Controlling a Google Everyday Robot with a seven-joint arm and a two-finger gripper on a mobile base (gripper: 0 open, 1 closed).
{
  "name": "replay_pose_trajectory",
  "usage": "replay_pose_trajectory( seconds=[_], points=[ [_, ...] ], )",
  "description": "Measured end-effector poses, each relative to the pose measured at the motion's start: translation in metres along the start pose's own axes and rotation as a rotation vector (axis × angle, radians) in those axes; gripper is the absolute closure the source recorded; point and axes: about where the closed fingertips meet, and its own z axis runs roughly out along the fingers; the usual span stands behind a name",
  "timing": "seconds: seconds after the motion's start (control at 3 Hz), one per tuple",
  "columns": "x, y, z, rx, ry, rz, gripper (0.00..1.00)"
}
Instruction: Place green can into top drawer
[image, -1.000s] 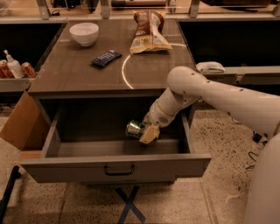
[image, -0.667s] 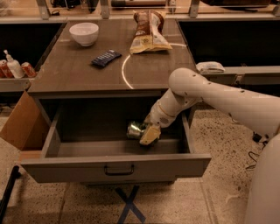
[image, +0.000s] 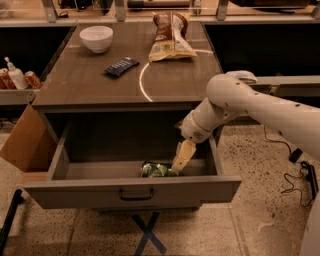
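**Green can lying in the open top drawer, gripper hanging right at it**

Nearest the camera, a blue tape cross (image: 147, 232) is showing on the floor, and just behind it the top drawer (image: 90, 192) is standing pulled well out. The green can (image: 156, 170) is lying on its side on the drawer floor, close behind the front panel, so the placing is looking all but done. The gripper (image: 178, 168) is reaching down into the drawer, touching the can's right end. It is open and has released the can. What is probably remaining is lifting the arm (image: 260, 105) out past the tabletop (image: 100, 92) edge above it. A cardboard box (image: 25, 140) is leaning at the left. Farther back, a dark packet (image: 121, 66), a chip bag (image: 171, 37) and a white bowl (image: 96, 38) are sitting on top, well clear of the work.
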Motion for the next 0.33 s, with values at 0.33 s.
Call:
replay_pose_trajectory(
  seconds=[0.33],
  points=[
    [0.0148,0.0056,-0.0345,0.034,-0.019,0.019,0.0]
  ],
)
